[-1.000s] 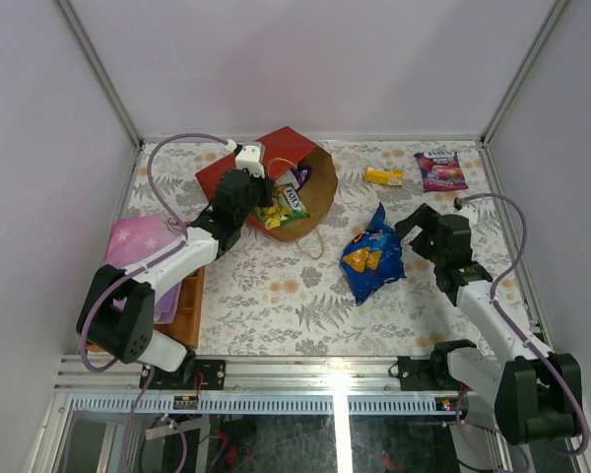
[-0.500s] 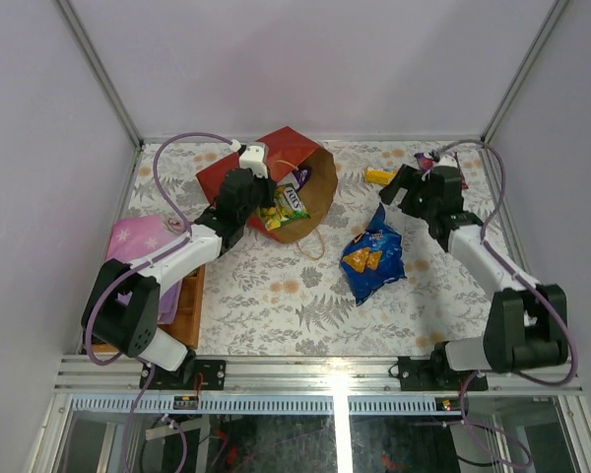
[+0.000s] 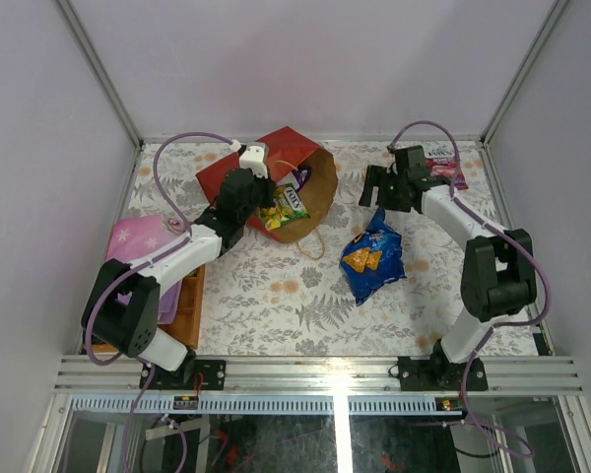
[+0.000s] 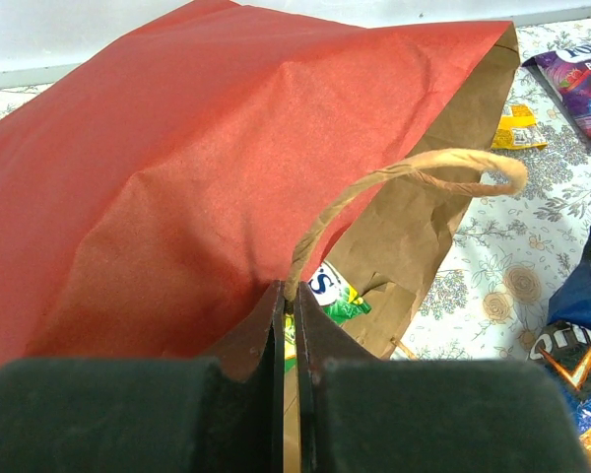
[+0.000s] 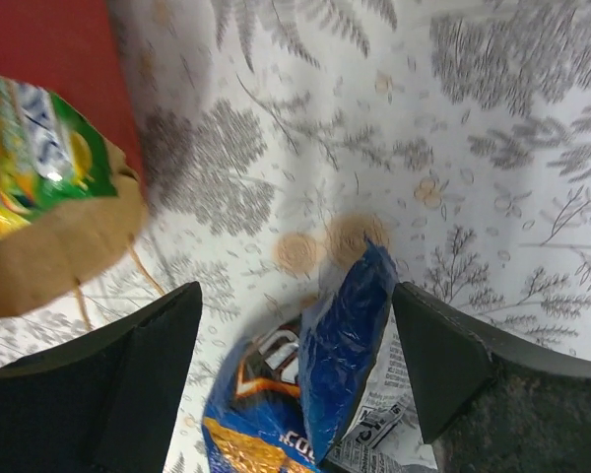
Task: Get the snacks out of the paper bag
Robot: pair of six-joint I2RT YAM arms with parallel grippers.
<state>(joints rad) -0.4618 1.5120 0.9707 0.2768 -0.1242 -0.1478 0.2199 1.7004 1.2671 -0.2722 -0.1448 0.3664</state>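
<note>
The emptying is judged part done. The blue Doritos bag (image 3: 374, 258) is laid on the floral cloth mid-table, and a purple packet (image 4: 581, 79) and a small yellow-orange packet (image 4: 517, 128) are seen out at the far right. A green-yellow packet (image 3: 284, 207) and a second purple packet (image 3: 301, 175) are seen inside the paper bag (image 3: 276, 158).

The bag is laid on its side, far left of centre, with its mouth turned toward the right arm. Its cord handle is pinched by the left gripper (image 4: 288, 305), whose fingers are pressed together on the cord. The right gripper (image 5: 295, 296) is spread wide and empty above the cloth, right over the upturned corner of the Doritos bag (what it may hide in the top view cannot be told).

A grip on the Doritos bag is called for next, by the right gripper. The upturned corner of the Doritos bag is placed between the gripper's open fingers. A pink star-printed item (image 3: 138, 241) on a wooden tray (image 3: 190, 301) is set well apart.
</note>
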